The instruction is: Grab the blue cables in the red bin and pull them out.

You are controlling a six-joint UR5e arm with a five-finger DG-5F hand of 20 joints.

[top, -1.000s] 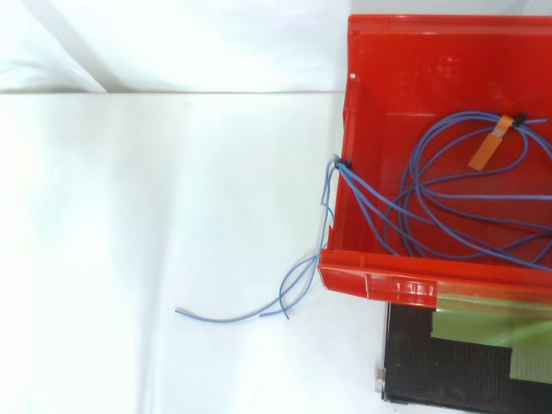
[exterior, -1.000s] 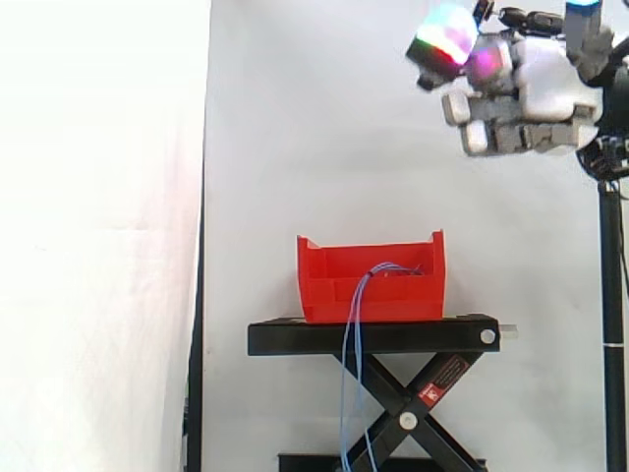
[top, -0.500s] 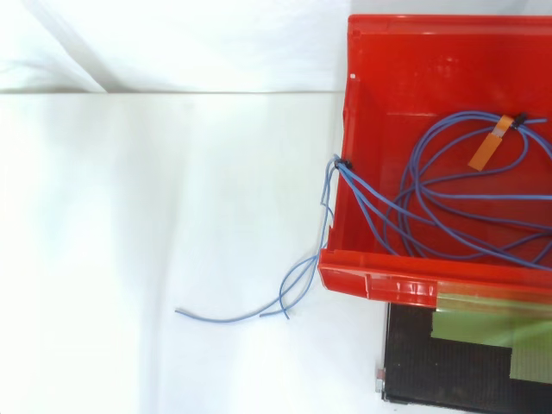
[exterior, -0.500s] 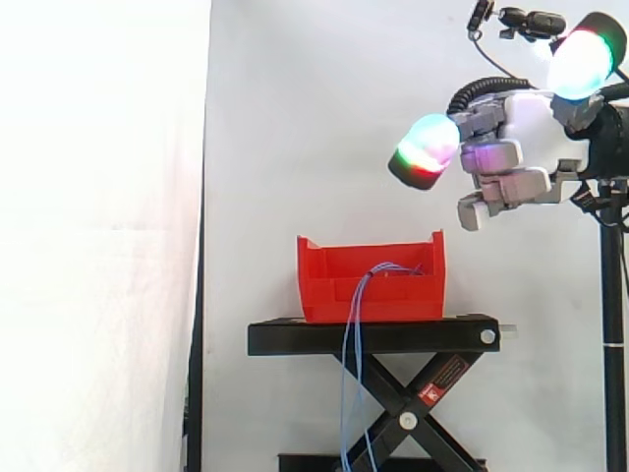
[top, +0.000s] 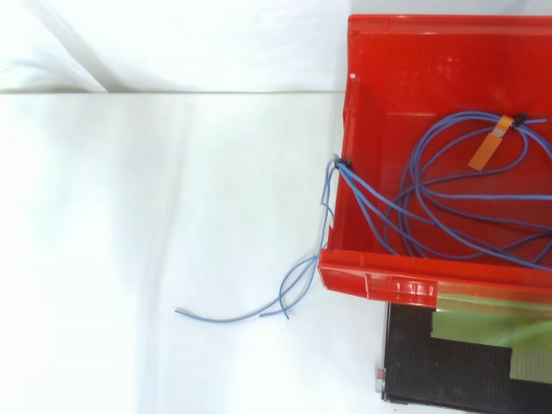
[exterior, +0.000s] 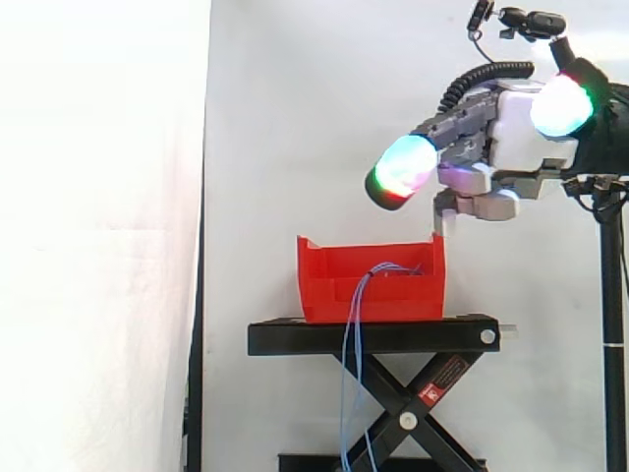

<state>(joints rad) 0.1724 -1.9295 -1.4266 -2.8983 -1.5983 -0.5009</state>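
Blue cables [top: 349,177] coiled in red bin [top: 405,280], loose ends draped over wall, hanging past black stand [exterior: 373,336]; robot hand [exterior: 516,128] above bin's right end, fingers relaxed, empty; cables lie below-left of it.

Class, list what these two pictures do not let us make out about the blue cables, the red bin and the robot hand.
- Top view: the right edge cuts off the red bin and the blue cables in it.
- Side view: the bin's front wall hides the coil; the bottom edge cuts off the hanging strands.
- Side view: whether the robot hand is straight above the bin cannot be judged.
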